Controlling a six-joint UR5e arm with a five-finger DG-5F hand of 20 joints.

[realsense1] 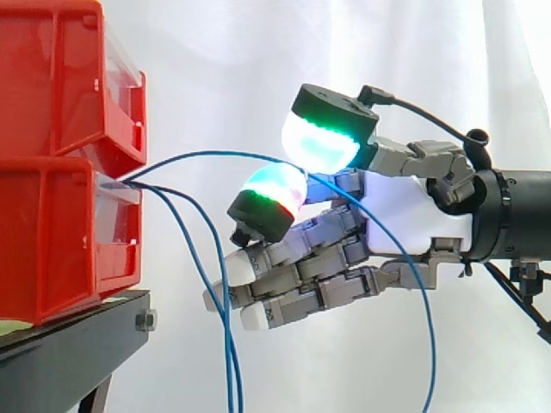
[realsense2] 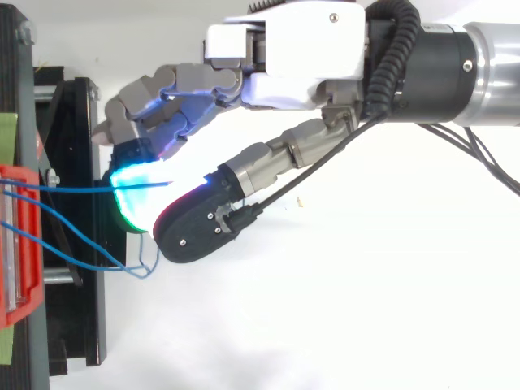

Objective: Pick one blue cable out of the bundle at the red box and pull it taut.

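side: my hand (realsense1: 405, 215) pinches one thin blue cable (realsense1: 207, 155) between glowing pads (realsense1: 320, 144), frame centre; cable arcs slack from red plastic box (realsense1: 60, 241), left | top: cable (realsense2: 73, 188) runs box-to-pad, left-centre | next: pinch firm, pull straight right, clear of hanging blue strands (realsense1: 227, 361)

Hand (realsense2: 284, 57) enters from right, fingers curled toward left. Blue cable (realsense2: 73, 189) runs level from red bin (realsense2: 15, 244) at left edge into gap between cyan-green glowing fingertip (realsense2: 130, 188) and thumb pad. Two other blue cables (realsense2: 114, 265) slant away across black stand (realsense2: 81, 317), slack, ending in small loop.
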